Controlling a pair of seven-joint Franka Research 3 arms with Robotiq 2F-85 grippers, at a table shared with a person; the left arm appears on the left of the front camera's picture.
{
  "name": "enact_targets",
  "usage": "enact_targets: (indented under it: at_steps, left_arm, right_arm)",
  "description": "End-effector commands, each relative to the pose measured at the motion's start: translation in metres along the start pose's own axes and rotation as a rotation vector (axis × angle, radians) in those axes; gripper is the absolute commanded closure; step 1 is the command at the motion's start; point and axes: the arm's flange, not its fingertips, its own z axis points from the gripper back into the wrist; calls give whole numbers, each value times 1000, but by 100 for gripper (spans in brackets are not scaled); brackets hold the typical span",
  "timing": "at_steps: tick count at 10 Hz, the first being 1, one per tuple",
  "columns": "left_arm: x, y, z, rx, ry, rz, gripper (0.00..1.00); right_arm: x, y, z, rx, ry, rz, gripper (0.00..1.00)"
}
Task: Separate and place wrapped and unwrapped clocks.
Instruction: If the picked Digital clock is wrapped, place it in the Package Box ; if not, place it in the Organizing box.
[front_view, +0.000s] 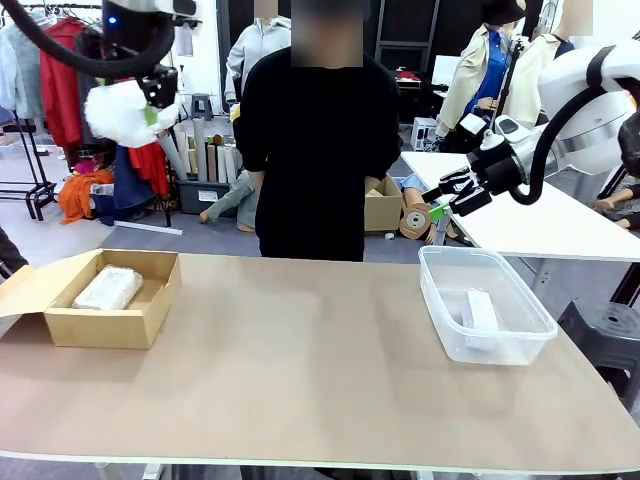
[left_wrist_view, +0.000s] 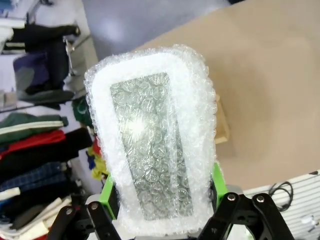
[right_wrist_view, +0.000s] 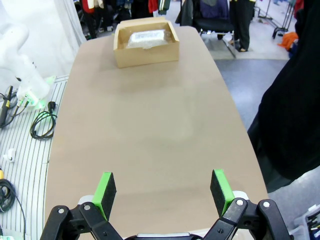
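Bubble-wrapped clock (left_wrist_view: 155, 145) pinched in raised left hand (front_view: 150, 105); right hand (right_wrist_view: 162, 192) hovers spread wide.

You see one bubble-wrapped clock (left_wrist_view: 152, 145) held upright high above the table's left end, a second wrapped clock (front_view: 108, 287) lying flat in the cardboard box (front_view: 150, 305) near the left edge, the bare white clock (front_view: 481, 310) flat inside the clear tub (front_view: 440, 300) near the right edge.
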Motion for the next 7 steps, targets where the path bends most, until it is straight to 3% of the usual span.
enact_targets:
  at_steps: [1,7]
  left_arm:
    - [-28,3,-23,11,28,93,100]
    - [-40,6,-84,-154,87,341,100]
  right_arm:
    - [1,0,0,-2,6,9,0]
    - [1,0,0,-2,6,9,0]
